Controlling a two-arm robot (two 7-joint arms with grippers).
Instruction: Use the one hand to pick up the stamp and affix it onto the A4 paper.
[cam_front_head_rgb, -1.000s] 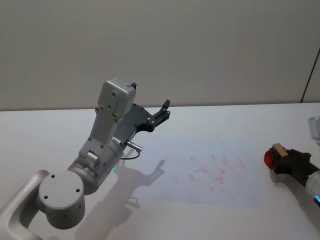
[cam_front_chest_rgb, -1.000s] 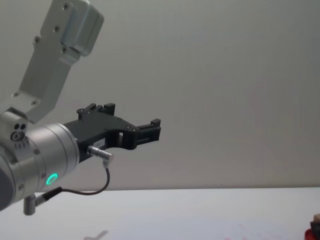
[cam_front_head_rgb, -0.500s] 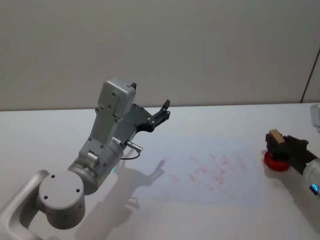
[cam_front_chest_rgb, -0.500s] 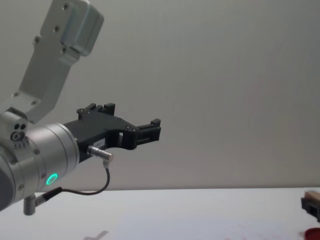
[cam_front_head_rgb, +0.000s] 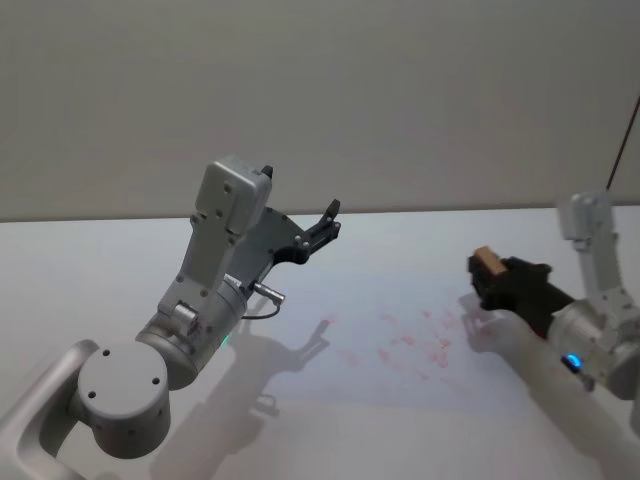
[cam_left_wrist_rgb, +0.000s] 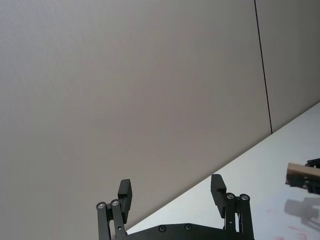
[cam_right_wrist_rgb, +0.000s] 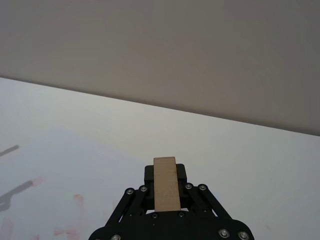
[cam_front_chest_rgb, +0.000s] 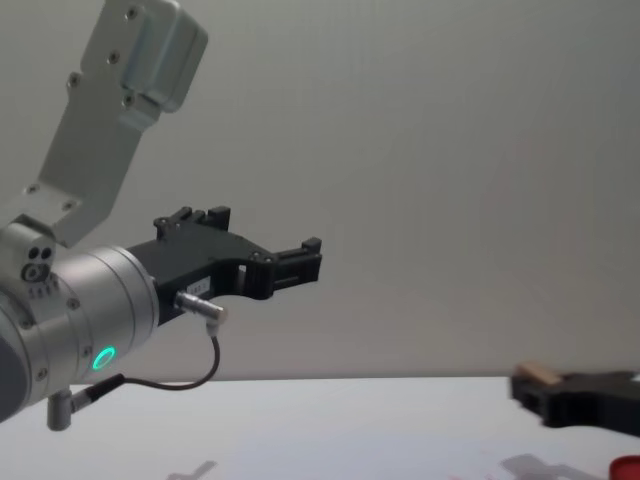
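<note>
Worktop (cam_front_head_rgb: 100, 260): sitting white, plain wall (cam_front_head_rgb: 400, 100) behind.
Right gripper (cam_front_head_rgb: 492, 285): pinching the stamp (cam_front_head_rgb: 487, 260) over the A4 paper (cam_front_head_rgb: 400, 345), probably lining up a press.
Left gripper (cam_front_head_rgb: 328, 222): idling open, raised aside.

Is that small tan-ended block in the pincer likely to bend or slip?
The small tan-ended stamp looks stiff, jutting straight from the right pincer. Probably light: held aloft by its sides alone. Left pincer hangs raised, idle.

The right end effector (cam_front_head_rgb: 486, 279) holds the stamp (cam_front_head_rgb: 487, 261) above the paper (cam_front_head_rgb: 335, 362).
</note>
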